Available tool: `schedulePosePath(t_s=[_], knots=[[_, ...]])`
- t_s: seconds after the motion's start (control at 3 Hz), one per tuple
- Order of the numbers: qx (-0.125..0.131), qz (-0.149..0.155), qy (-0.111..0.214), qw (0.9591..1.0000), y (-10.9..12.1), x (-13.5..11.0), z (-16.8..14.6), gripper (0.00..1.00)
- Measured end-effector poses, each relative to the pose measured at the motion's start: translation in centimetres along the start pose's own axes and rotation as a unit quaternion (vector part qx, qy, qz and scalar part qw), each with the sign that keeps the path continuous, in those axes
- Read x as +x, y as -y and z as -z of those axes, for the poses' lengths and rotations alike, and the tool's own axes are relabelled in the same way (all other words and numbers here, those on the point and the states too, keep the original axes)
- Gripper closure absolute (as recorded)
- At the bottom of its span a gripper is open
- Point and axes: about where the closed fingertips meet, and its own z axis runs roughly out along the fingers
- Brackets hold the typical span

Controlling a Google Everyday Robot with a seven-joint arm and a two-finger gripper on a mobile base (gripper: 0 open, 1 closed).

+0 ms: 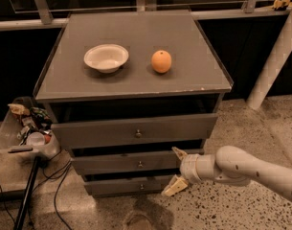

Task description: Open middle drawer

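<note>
Evidently the gripper (177, 170), spread wide (holding nothing), is hovering at three o'clock from the middle drawer (102, 163)'s knob (140, 165); grasping and pulling are remaining.

Arm (253, 169) from the right, gripper (172, 171) low at centre, jaws spread wide.

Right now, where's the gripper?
Camera view, lower right: the gripper hangs open before the right end of the middle drawer, right of its knob and apart from it.
</note>
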Motion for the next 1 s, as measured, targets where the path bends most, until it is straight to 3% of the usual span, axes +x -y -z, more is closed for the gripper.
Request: schedulePosePath(t_s=[1.0], knots=[[0.008,-0.003,-0.003,1.0000,2.1,2.8,-3.5,0.00]])
